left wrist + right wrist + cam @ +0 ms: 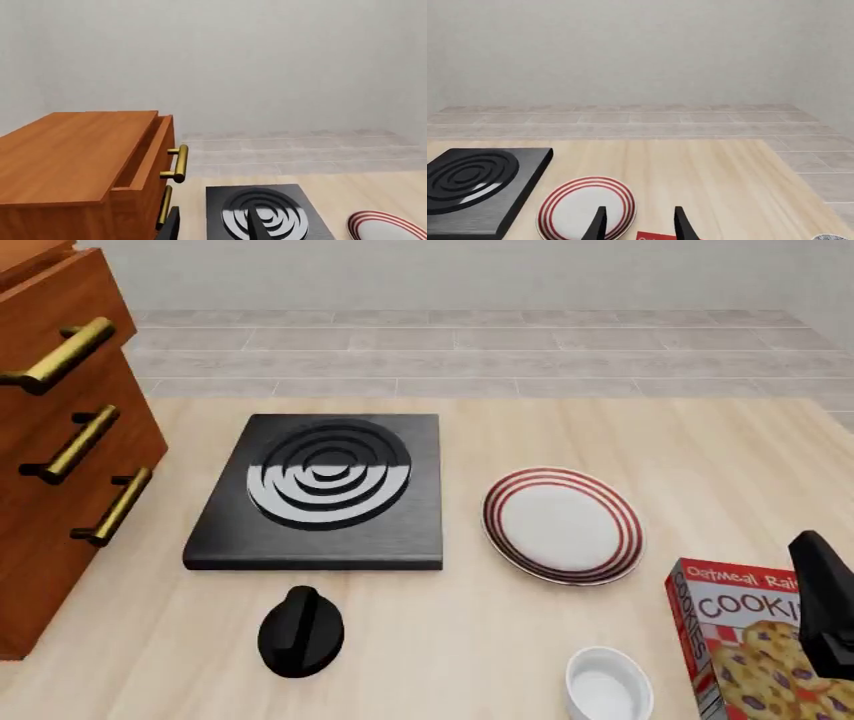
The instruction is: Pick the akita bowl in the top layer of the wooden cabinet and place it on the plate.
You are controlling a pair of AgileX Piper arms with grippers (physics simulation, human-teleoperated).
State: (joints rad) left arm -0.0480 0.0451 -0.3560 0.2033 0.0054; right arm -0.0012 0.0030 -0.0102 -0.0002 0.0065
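**Top drawer ajar, both grippers released, bowl hidden**

You cannot see the akita bowl plainly in any view. The top layer of the wooden cabinet [157, 150] stands pulled out a little from the wooden cabinet [67, 490], but its inside is hidden from every camera. A speckled sliver sits at the very edge of the right wrist view, too little to identify.

The drawer's brass handle [179, 162] juts out towards the black stove [327, 490], which lies just beside the cabinet's front. The plate [561, 525] lies flat on the table [667, 440], near the stove's right edge but apart from it, with bare wood beyond it and to its right.

Your left gripper [210, 227] has its fingers spread with nothing between them. It hovers near the stove's near edge, facing the stove and the cabinet's front. Your right gripper [639, 226] is likewise spread and carrying nothing, above the cookie box [741, 650] at the table's near right, looking out over the plate.

A white ramekin [607, 685] stands just left of the box (near side of the plate).
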